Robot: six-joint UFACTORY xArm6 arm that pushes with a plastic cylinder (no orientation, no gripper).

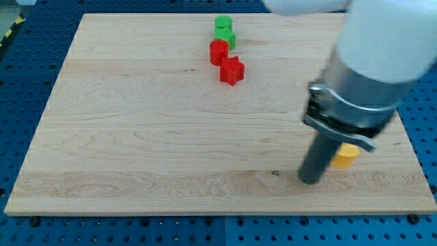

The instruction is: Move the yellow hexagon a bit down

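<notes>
The yellow hexagon [345,156] lies near the board's right edge, low in the view, partly hidden behind my rod. My tip [311,181] rests on the board just left of and slightly below the yellow hexagon, close to it or touching it; I cannot tell which. The arm's grey and white body fills the view's upper right.
At the view's top centre a green block [223,24] sits above another green block [227,38], with a red block [218,50] just below and a red star [232,70] lower right of that. The wooden board [136,137] lies on a blue perforated table.
</notes>
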